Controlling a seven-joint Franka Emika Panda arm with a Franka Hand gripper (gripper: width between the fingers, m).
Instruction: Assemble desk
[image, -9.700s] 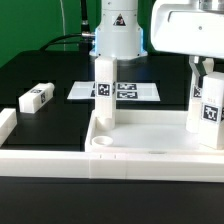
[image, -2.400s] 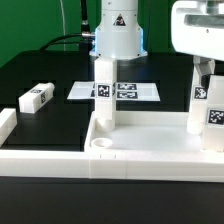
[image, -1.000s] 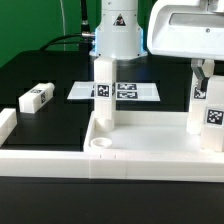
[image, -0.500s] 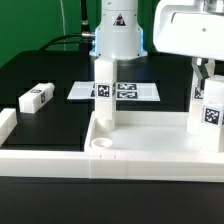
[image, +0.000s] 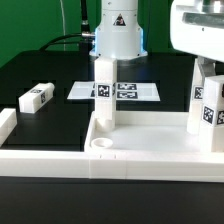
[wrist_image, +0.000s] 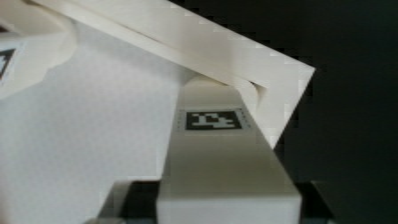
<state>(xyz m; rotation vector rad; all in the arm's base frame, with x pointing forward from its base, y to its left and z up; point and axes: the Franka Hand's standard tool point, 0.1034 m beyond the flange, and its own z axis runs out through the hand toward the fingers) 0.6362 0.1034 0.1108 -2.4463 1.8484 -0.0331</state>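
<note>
Gripper (image: 209, 72), cut off at frame edge, pinches upright leg (image: 213, 118); leg's foot hidden behind desk top (image: 150, 160) rim.

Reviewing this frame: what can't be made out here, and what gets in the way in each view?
- Whether the pincer grips the leg: the exterior view's right edge crops it, and the wrist view shows only dark fingertips on both sides of the leg.
- How far that leg sits in its socket: too coarse to tell in the exterior view; the leg itself covers the joint in the wrist view.
- The desk top corners on the exterior view's right: cut off by that edge.
</note>
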